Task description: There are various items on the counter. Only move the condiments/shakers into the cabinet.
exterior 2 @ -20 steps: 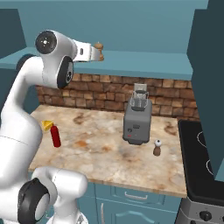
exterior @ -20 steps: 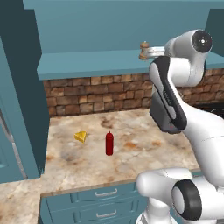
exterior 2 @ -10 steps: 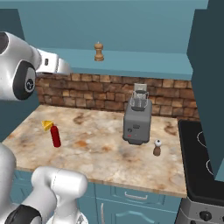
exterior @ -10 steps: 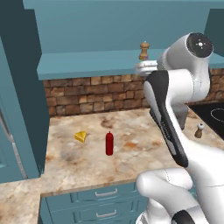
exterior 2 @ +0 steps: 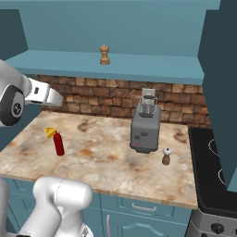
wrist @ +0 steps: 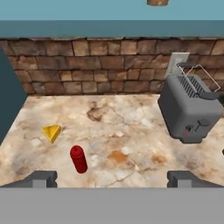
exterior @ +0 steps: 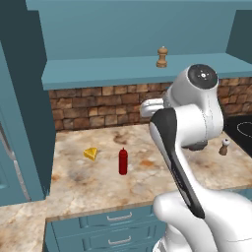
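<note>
Jaws spread wide and empty, the gripper [wrist: 112, 178] hangs above the counter [wrist: 131, 118] (red squeeze bottle [wrist: 79, 159] at its eleven o'clock); the tan wooden shaker [exterior 2: 105, 54] stands on the cabinet shelf [exterior 2: 139, 67].

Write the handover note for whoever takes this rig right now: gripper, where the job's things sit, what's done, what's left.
Gripper: open, holding nothing, above the counter.
Wooden shaker: upright on the cabinet shelf. Done.
Red bottle: upright on the counter beside the cheese wedge, apart from it. Left to do.
White-topped shaker: upright on the counter by the toaster, toward the stove side. Left to do.
Cheese and toaster stay put.
</note>
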Controlling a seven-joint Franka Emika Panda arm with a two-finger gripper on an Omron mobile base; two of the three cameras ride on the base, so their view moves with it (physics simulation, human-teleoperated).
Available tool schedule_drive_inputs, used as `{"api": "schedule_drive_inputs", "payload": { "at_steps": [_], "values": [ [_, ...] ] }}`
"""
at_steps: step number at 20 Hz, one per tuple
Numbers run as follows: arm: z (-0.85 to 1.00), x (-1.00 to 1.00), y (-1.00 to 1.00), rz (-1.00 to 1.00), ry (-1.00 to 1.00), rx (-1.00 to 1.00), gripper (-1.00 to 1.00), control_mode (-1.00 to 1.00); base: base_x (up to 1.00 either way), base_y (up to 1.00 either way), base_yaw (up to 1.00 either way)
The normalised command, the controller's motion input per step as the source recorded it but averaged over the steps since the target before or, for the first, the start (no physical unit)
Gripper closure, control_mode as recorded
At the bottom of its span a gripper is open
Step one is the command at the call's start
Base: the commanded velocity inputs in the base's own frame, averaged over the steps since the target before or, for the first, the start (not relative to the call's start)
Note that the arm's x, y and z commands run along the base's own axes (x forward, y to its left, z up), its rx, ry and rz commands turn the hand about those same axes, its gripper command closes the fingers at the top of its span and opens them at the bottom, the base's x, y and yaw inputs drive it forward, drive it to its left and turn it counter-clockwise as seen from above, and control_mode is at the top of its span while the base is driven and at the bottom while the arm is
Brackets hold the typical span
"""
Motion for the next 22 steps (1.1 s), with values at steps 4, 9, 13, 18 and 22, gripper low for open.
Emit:
{"api": "schedule_drive_inputs", "payload": {
  "at_steps": [4, 9, 13, 18, 22],
  "values": [
    [-0.72, 0.02, 0.25, 0.00, 0.04, 0.00, -1.00, -1.00, 0.00, 0.00, 0.00],
    [-0.60, 0.16, 0.42, 0.00, 0.06, 0.00, -1.00, -1.00, 0.00, 0.00, 0.00],
    [-0.44, 0.32, 0.34, 0.00, 0.09, 0.00, -1.00, -1.00, 0.00, 0.00, 0.00],
    [-0.41, 0.43, 0.23, 0.00, 0.12, 0.00, -1.00, -1.00, 0.00, 0.00, 0.00],
    [-0.55, 0.33, 0.16, 0.00, 0.12, 0.00, -1.00, -1.00, 0.00, 0.00, 0.00]
  ]
}}
